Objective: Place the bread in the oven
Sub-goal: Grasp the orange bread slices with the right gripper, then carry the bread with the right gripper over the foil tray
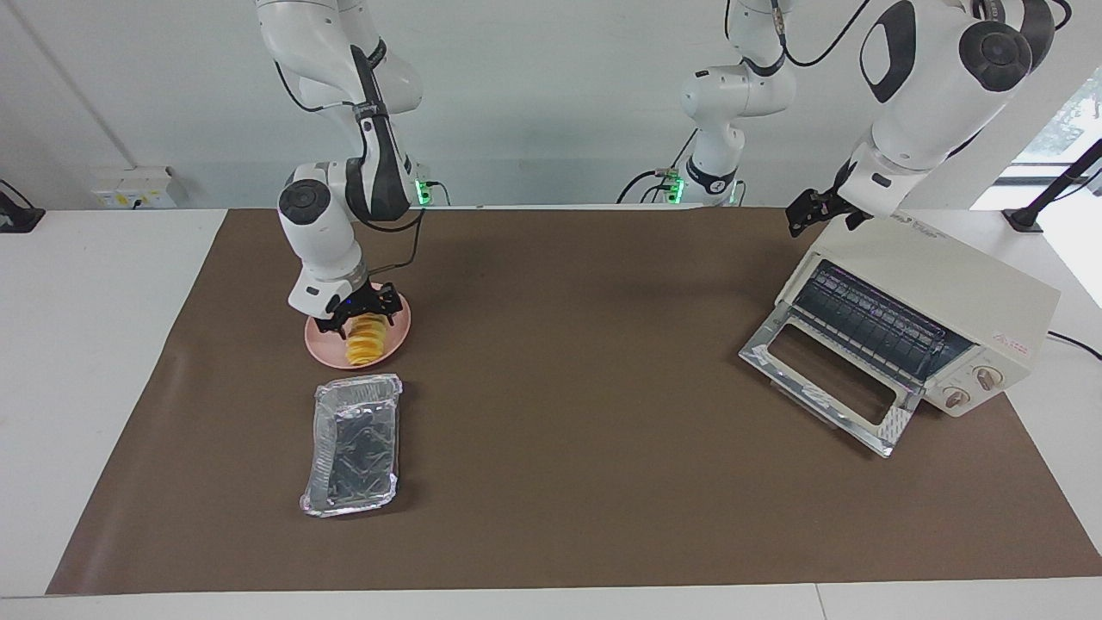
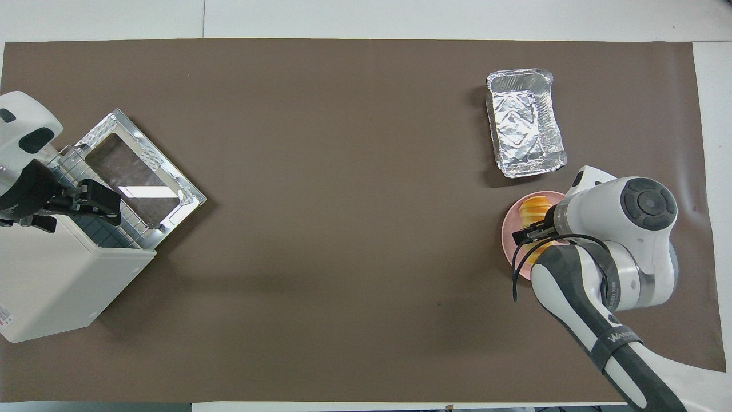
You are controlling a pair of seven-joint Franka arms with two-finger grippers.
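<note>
- Facing view: brown mat (image 1: 568,430) on a white table (image 1: 95,362), plain white wall (image 1: 551,95). The right gripper (image 1: 357,312) is down over the bread (image 1: 365,339) on the pink plate (image 1: 397,336), fingers spread either side, can't tell if it's gripping. The foil tray (image 1: 353,444) sits just beside the plate.
- Overhead view: the left gripper (image 2: 94,200) waits open above the oven (image 2: 63,280), whose door (image 2: 137,177) is flat open.

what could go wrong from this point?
1. The right hand straddles the middle of the bread on the pink plate; a loose grip may let the loaf tip or slip.
2. The left hand sits at the oven's top edge, possibly crowding delivery to the open door.
</note>
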